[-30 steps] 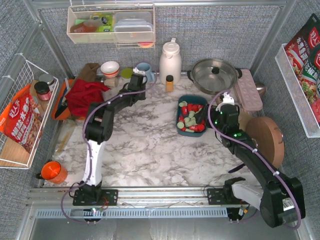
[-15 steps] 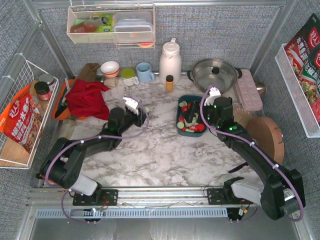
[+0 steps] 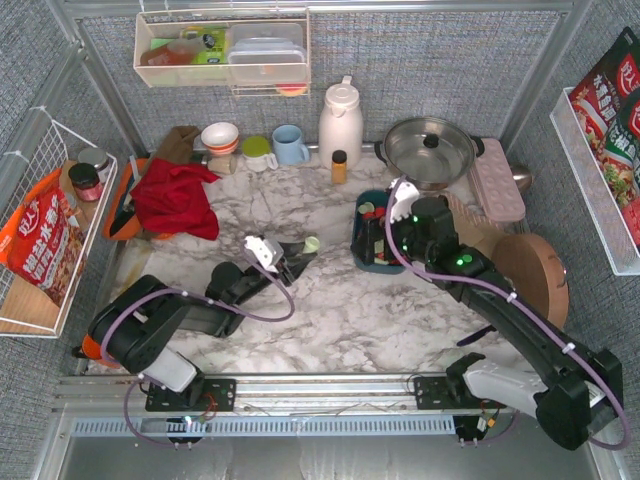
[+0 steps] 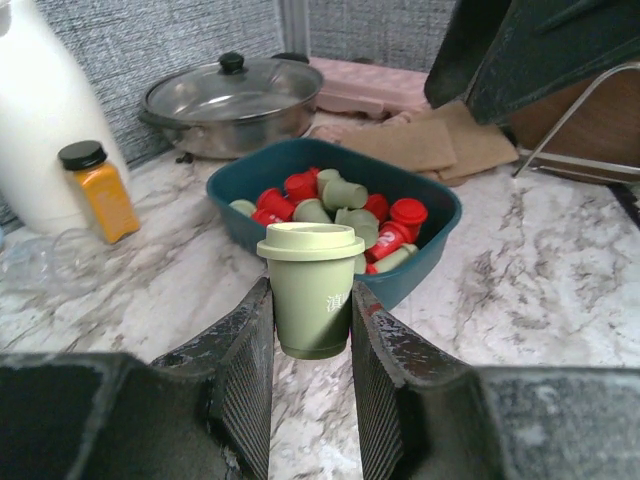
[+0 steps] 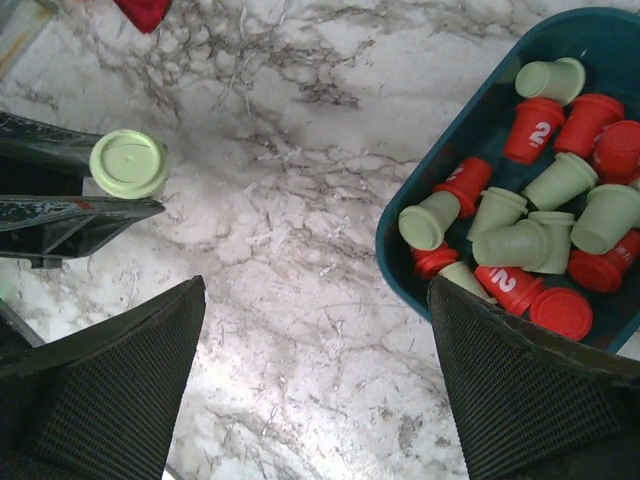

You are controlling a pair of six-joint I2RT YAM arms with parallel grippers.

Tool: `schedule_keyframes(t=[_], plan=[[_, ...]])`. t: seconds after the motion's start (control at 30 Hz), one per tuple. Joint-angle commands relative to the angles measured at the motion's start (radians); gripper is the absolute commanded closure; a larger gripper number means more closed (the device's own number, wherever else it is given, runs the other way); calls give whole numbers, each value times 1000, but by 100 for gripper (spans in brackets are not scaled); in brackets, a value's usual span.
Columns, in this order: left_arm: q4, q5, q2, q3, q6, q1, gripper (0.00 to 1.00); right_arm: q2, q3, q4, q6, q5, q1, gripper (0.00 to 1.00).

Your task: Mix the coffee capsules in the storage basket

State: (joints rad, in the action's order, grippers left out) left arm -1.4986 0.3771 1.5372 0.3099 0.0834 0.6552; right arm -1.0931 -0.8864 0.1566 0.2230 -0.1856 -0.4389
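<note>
My left gripper (image 3: 302, 249) is shut on one upright mint green capsule (image 4: 311, 290), held above the marble left of the basket; the capsule also shows in the top view (image 3: 312, 243) and the right wrist view (image 5: 129, 163). The dark teal storage basket (image 4: 425, 262) holds several red and mint capsules (image 5: 545, 215) lying jumbled. My right gripper (image 5: 315, 300) is open and empty, hovering over the marble at the basket's left rim (image 5: 400, 250). In the top view my right arm covers most of the basket (image 3: 357, 240).
A white thermos (image 3: 340, 120), a small amber bottle (image 3: 340, 166) and a lidded pot (image 3: 430, 148) stand behind the basket. A pink tray (image 3: 497, 180) and a round wooden board (image 3: 535, 280) are at the right. A red cloth (image 3: 175, 195) lies at the far left.
My left arm has drawn back from the far cups to mid-table and now shows a mint capsule between its fingers. My right gripper has moved left across the basket to its left rim.
</note>
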Motion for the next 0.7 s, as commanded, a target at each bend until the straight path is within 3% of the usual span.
schedule_keyframes(t=[0.0,0.33,0.67], plan=[[-144,0,48,1,10,48,100,29,-14,68,-8,93,-58,3],[-149,-167,138,12,-1,257,100,82,-1,67,99,170,-184,4],[-155,-258,176,28,-39,340,100,-19,-27,89,96,168,-280,9]])
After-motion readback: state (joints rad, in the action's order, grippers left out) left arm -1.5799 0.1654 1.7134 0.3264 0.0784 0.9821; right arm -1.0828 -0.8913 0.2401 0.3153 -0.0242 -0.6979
